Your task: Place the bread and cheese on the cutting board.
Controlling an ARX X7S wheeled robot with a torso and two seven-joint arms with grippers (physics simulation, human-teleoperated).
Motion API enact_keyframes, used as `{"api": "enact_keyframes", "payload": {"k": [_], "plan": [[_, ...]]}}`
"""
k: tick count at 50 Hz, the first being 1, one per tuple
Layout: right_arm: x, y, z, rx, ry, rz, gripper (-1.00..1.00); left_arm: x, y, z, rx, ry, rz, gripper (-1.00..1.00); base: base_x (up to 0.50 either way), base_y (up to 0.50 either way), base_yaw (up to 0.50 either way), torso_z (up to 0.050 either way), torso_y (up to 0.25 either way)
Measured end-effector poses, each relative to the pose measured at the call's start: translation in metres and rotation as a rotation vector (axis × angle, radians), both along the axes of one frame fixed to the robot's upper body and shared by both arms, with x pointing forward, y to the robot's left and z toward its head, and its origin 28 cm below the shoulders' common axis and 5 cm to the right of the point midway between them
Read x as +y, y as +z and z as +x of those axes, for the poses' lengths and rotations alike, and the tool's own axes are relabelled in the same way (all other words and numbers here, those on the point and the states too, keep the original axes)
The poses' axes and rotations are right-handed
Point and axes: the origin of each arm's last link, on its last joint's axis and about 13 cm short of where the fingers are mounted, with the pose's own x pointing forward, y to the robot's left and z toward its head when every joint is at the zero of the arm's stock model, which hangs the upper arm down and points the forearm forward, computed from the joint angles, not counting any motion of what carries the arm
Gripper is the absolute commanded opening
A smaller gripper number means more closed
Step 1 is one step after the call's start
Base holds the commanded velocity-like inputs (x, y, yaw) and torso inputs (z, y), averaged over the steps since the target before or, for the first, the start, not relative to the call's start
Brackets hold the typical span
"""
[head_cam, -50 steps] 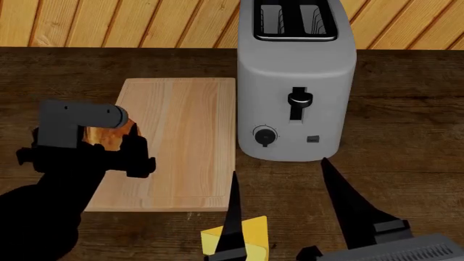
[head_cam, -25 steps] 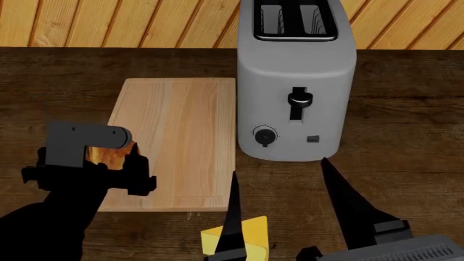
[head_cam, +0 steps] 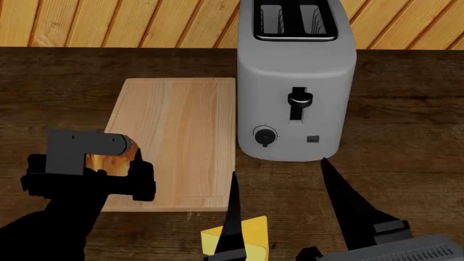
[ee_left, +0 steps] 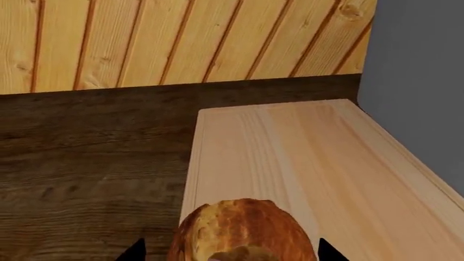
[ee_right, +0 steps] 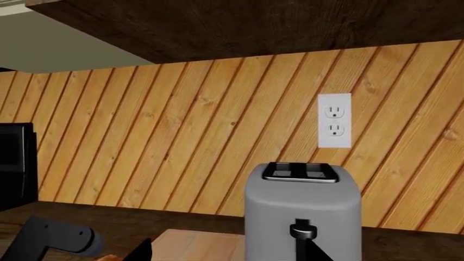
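Observation:
The bread [ee_left: 243, 231], a golden-brown roll, sits between the jaws of my left gripper [ee_left: 228, 254], which is shut on it. In the head view the left gripper [head_cam: 101, 166] holds the bread [head_cam: 110, 157] over the near left part of the pale cutting board [head_cam: 181, 119]. I cannot tell whether the roll touches the board [ee_left: 312, 157]. The yellow cheese [head_cam: 255, 235] lies on the dark countertop in front of the board, partly behind one finger of my right gripper [head_cam: 279, 167]. The right gripper is open and empty, above the cheese.
A grey toaster [head_cam: 297, 81] stands right beside the board's right edge and also shows in the right wrist view [ee_right: 301, 209]. A wood-panel wall with a white outlet [ee_right: 334, 120] runs behind. A black appliance [ee_right: 14, 163] stands far left.
My left gripper has moved toward the board's near edge, carrying the bread with it. The right gripper and the cheese have not moved.

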Motion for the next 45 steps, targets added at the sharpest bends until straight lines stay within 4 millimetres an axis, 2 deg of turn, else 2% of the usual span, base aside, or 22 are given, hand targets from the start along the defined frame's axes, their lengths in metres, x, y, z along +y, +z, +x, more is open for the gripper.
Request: {"api": "enact_keyframes", "payload": {"k": [26, 34, 45], "plan": [[0.0, 0.001, -0.001, -0.002, 0.004, 0.003, 1.0, 0.0, 0.022, -0.011, -0.068, 0.006, -0.032, 1.0, 0.0, 0.0, 0.0, 0.0, 0.0], [0.001, 0.001, 0.001, 0.01, 0.008, 0.006, 1.0, 0.001, 0.037, -0.026, -0.129, 0.004, -0.066, 1.0, 0.0, 0.0, 0.0, 0.0, 0.0], [0.003, 0.0, 0.004, 0.043, -0.011, 0.006, 1.0, 0.007, 0.054, -0.061, -0.237, 0.015, -0.14, 1.0, 0.0, 0.0, 0.0, 0.0, 0.0]]}}
